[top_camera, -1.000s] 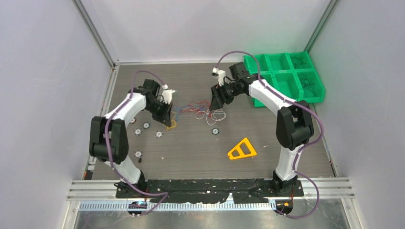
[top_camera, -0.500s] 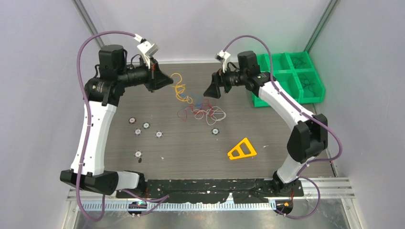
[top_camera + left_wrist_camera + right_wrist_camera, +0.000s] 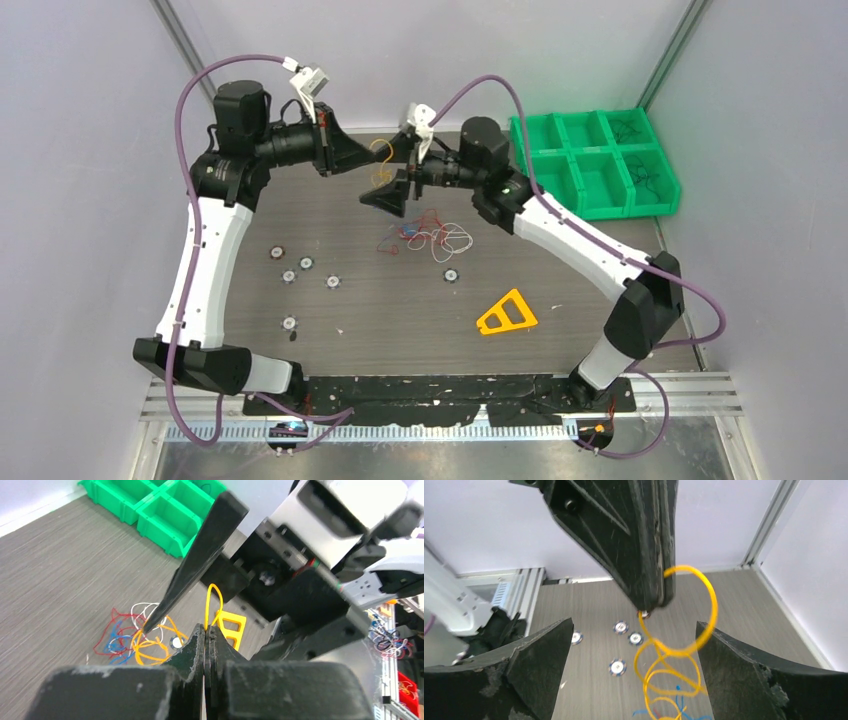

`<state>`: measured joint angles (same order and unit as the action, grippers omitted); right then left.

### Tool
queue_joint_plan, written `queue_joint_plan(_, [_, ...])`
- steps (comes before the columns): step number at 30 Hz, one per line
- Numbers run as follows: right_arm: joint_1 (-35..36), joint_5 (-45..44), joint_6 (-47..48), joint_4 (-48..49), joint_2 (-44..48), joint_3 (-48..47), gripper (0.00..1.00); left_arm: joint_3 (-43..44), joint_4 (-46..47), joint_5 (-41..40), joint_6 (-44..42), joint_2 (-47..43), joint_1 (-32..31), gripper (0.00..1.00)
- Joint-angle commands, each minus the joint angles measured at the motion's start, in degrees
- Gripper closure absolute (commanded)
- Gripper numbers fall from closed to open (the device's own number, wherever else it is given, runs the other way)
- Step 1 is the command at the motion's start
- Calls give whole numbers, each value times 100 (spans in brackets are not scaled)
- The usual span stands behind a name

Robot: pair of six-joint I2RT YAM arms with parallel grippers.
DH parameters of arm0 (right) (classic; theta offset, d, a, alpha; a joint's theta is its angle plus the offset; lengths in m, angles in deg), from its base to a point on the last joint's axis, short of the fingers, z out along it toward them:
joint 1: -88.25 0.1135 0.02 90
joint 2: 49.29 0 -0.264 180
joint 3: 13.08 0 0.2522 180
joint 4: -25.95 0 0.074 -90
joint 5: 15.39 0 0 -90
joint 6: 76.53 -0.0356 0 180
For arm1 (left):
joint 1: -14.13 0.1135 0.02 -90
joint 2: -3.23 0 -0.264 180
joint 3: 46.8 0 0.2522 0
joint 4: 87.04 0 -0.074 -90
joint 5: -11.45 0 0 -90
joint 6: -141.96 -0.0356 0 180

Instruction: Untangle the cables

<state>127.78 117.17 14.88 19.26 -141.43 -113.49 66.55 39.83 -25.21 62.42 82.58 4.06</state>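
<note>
Above the table, at 11 o'clock from the heaped cables, the left gripper pinches the yellow-orange cable, jaws pressed together; the right gripper gapes wide around its loops. Closing this near could clash both grippers, or a pull could drag the rest along.

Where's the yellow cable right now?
In the top view the yellow cable hangs in the air at the far middle, pinched in the shut left gripper, between the right gripper's open jaws, above the tangle of other cables.
</note>
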Motion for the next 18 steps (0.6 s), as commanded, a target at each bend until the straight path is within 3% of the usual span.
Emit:
queue_joint_plan(1, [256,-948,283,1189,-447,-97,12,167,558,467,506,-164,-14,100])
queue_joint_plan(4, [261,-1215,305,1265,-862,-97,49,208,791,480,624,-356,18,100])
queue_joint_plan(6, [244,-1276,421,1308,-913,224,66,269,1061,398,803,-466,85,100])
queue_joint_plan(8, [231,-1250,519,1348,-893,681,75,381,1427,387,1112,-524,169,100])
queue_joint_plan(12, [223,-1283,679,1360,-853,1755,77,712,1896,321,1677,-506,280,100])
queue_joint_plan(16, [199,-1210,950,1110,-600,2270,69,912,1843,261,1690,-428,297,100])
queue_joint_plan(18, [152,-1119,1041,723,-314,2233,56,841,1746,262,1589,-419,299,100])
